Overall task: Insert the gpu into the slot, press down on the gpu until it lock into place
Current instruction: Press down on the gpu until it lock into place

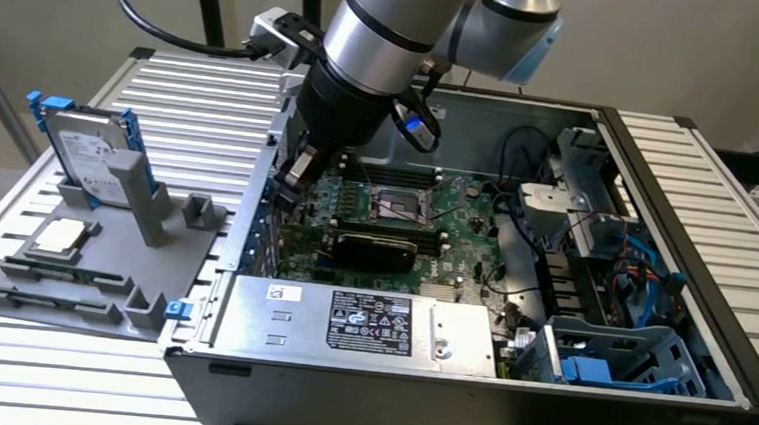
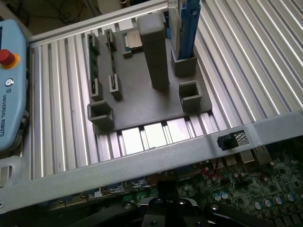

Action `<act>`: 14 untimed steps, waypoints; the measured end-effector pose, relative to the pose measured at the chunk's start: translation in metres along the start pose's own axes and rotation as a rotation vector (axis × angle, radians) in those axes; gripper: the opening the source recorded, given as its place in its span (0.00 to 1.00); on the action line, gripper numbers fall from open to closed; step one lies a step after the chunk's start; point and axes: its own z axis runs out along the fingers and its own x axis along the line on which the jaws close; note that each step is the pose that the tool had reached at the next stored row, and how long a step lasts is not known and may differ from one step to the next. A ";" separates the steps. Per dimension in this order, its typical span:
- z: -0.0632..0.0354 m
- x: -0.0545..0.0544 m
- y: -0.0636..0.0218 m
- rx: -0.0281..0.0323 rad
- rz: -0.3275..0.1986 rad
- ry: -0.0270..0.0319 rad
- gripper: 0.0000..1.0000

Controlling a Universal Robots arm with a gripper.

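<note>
The gripper (image 1: 291,171) has its fingers pressed together, hanging inside the case at the rear wall; the gpu (image 1: 374,244) stands on edge on the motherboard (image 1: 466,224) just toward the power supply (image 1: 361,323), long axis parallel to it

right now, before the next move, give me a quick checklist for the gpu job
1. pincer shut: ok
2. gpu inside the case, standing on edge across the motherboard: ok
3. gpu locked fully down: cannot tell
4. pincer touching the gpu: cannot tell; it hangs near the card's end on the exterior view's left
5. loose black cables apart from the gpu, on the exterior view's right: ok
</note>
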 end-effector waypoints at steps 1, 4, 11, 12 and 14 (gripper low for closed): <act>0.0002 0.000 0.0000 0.0008 0.001 0.0013 0.11; 0.0009 0.000 -0.0001 0.0042 0.002 0.0044 0.11; 0.0021 -0.001 -0.0001 0.0114 0.004 0.0048 0.11; 0.0023 -0.001 -0.0001 0.0124 0.004 0.0049 0.11; 0.0026 -0.001 0.0001 0.0144 0.005 0.0050 0.11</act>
